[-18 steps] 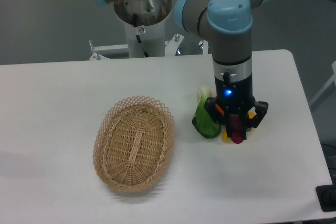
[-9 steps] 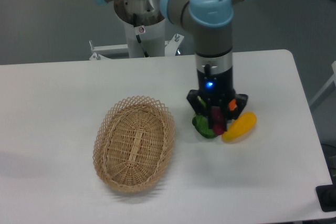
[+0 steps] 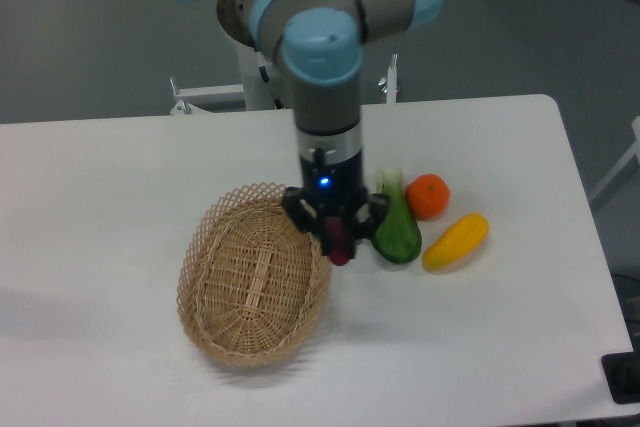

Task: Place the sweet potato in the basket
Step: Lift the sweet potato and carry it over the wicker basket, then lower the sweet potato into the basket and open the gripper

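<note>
Since the earlier frames, the arm has been swung leftward across the table (image 3: pixel 120 167), and the gripper (image 3: pixel 337 239) has been carried from beside the yellow squash (image 3: pixel 456 241) to the right edge of the basket (image 3: pixel 254 287). The squash, the round orange fruit (image 3: pixel 428 195) and the green vegetable (image 3: pixel 396 229) are now left uncovered to the right. The sweet potato (image 3: pixel 339 243) is held clamped between the fingers, hanging end-down over the basket's openwork right rim, above the table. It is seen as a small, dark magenta-red, finger-like piece, with only its lower part exposed below the fingers. Its upper part is hidden by the gripper body, so its full length and curve cannot be made out. Its tip is well clear of the rim. A small stretch of the rim is covered by the left finger, and the near side of the green vegetable is partly masked by the right finger.
</note>
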You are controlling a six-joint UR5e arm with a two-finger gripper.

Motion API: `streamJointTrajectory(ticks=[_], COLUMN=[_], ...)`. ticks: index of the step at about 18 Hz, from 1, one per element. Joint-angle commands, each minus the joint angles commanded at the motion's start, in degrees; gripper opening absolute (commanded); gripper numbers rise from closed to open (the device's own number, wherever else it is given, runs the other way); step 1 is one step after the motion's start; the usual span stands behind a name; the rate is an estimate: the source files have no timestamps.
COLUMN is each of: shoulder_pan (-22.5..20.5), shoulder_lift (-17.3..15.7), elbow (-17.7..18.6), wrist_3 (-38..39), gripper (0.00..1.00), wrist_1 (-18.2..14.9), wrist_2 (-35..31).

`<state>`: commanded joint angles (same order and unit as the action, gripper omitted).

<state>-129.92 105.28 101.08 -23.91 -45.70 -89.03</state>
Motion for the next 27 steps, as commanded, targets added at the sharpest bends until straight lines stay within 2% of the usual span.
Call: streamJointTrajectory(ticks=[2,4,6,12,22,23,24,26,27], shoulder_pan=[2.55,6.24,8.79,11.96,12.23,12.23,12.23,12.23,12.23], shoulder_lift=[2.89,5.36,7.56,12.04,12.84,12.84,12.84,12.84,12.75], elbow=[-0.52,-0.62,-0.79,-2.02,-2.2,-2.29,-2.37,-2.55,-2.64], wrist_3=[-0.51,-1.83,-2.1,-2.28,-6.41,-6.41,-6.32,-6.23,-6.15], gripper=[0.35,0.35,0.35,0.36,0.37,0.41,0.55,0.94,1.0], wrist_1=[1.13,4.38,6.32,7.12,7.12,7.12,7.12,7.21,7.12], wrist_2=[-2.71,-7.45,-9.32,-9.85,-10.38,-10.38,-10.47,-11.25,-11.52])
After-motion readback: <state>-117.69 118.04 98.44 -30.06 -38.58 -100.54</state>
